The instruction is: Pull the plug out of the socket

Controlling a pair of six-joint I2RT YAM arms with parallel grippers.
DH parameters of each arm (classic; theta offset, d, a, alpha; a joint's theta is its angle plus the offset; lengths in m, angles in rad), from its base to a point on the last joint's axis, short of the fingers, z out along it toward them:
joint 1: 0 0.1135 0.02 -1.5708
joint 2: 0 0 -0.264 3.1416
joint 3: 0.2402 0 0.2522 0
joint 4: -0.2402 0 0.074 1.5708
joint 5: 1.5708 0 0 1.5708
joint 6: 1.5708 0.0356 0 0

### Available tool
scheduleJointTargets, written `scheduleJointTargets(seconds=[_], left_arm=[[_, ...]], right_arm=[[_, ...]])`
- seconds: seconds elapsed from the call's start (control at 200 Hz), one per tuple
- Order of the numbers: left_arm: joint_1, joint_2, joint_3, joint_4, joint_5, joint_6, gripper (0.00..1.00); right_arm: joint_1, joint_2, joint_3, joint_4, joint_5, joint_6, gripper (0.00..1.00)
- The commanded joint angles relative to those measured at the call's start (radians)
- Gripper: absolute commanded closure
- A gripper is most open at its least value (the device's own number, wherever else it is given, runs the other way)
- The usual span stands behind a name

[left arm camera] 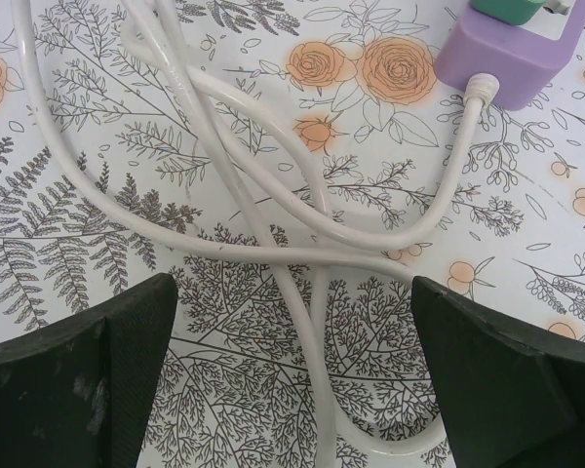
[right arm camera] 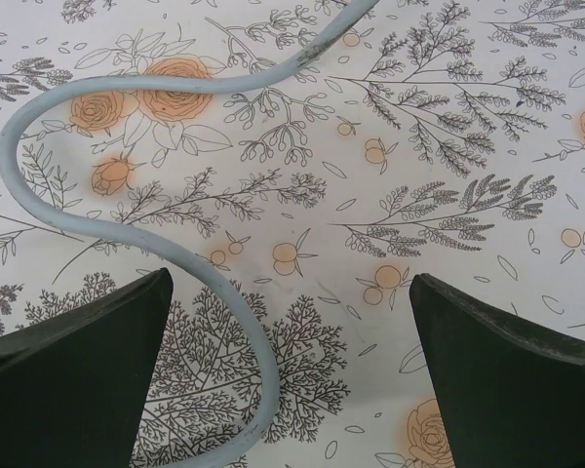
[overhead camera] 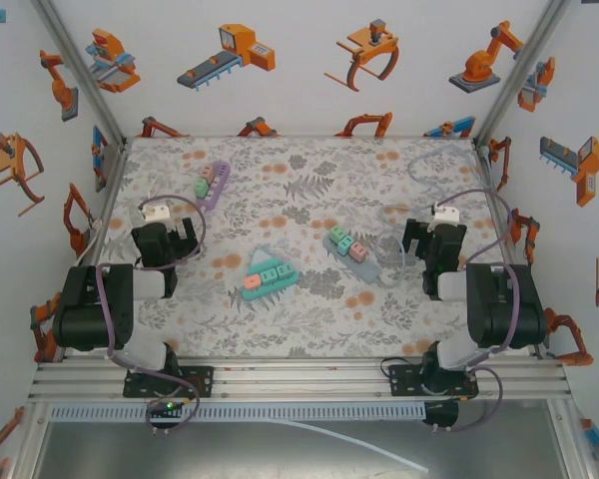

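Three socket strips lie on the flowered table, each with coloured plugs seated in it: a purple strip [overhead camera: 213,186] at the back left, a teal strip [overhead camera: 271,274] in the middle, and a blue-grey strip [overhead camera: 350,247] right of centre. My left gripper [overhead camera: 170,232] hovers open at the left, short of the purple strip [left arm camera: 512,49], whose green plug [left arm camera: 512,8] shows at the top right of the left wrist view. A white cable [left arm camera: 273,244] runs between the open left gripper's [left arm camera: 292,380] jaws. My right gripper [overhead camera: 432,239] [right arm camera: 288,380] is open over a blue-grey cable [right arm camera: 127,229].
Printed walls close the table on the left, back and right. Loose cable loops [overhead camera: 419,175] lie at the back right and near the blue-grey strip. An aluminium rail [overhead camera: 299,374] carries the arm bases along the near edge.
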Motion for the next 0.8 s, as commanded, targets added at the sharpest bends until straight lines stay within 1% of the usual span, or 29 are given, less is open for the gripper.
scheduleJointTargets(seconds=[0.0, 0.536, 0.596, 0.671, 0.731, 0.796], left_arm=[[-0.002, -0.004, 0.017, 0.026, 0.011, 0.014, 0.03], [-0.004, -0.005, 0.016, 0.032, 0.009, 0.016, 0.03], [-0.010, -0.005, 0.016, 0.034, 0.003, 0.021, 0.03], [-0.019, -0.006, 0.011, 0.041, -0.007, 0.032, 0.03], [-0.031, -0.008, 0.006, 0.056, -0.019, 0.041, 0.03], [-0.048, -0.036, -0.010, 0.066, -0.043, 0.054, 0.03]], right_arm=[[-0.007, -0.001, 0.027, 0.007, -0.015, -0.011, 0.01], [-0.007, 0.000, 0.024, 0.009, -0.014, -0.011, 0.01], [-0.006, -0.004, 0.011, 0.030, -0.032, -0.017, 0.01], [-0.007, -0.009, -0.027, 0.097, -0.061, -0.026, 0.01], [-0.006, -0.029, -0.049, 0.122, -0.056, -0.025, 0.01], [-0.006, -0.100, -0.068, 0.103, -0.044, -0.022, 0.01]])
